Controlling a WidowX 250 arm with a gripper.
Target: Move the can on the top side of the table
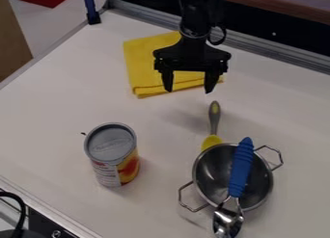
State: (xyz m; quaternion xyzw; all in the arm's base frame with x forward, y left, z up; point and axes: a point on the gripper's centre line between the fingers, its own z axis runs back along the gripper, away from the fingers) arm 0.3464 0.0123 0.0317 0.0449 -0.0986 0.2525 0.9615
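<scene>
The blue-handled spoon (240,168) is seen nearest the camera, at 5 o'clock from the table's centre, laid across the metal pot (216,184) with its bowl projecting past the near rim. The can (116,160) is found upright at about 7:30, well apart from the pot. A yellow-and-grey utensil (214,119) is seen at 3 o'clock, beside the pot. The gripper (189,91) is seen at 1 o'clock, in front of the folded yellow cloth (143,63); its fingers are spread wide and nothing is held between them. If 12 o'clock is meant by the top side, the task is judged not yet begun in effect: the can is still to be approached, grasped, carried towards the table's (58,112) far part and released.
</scene>
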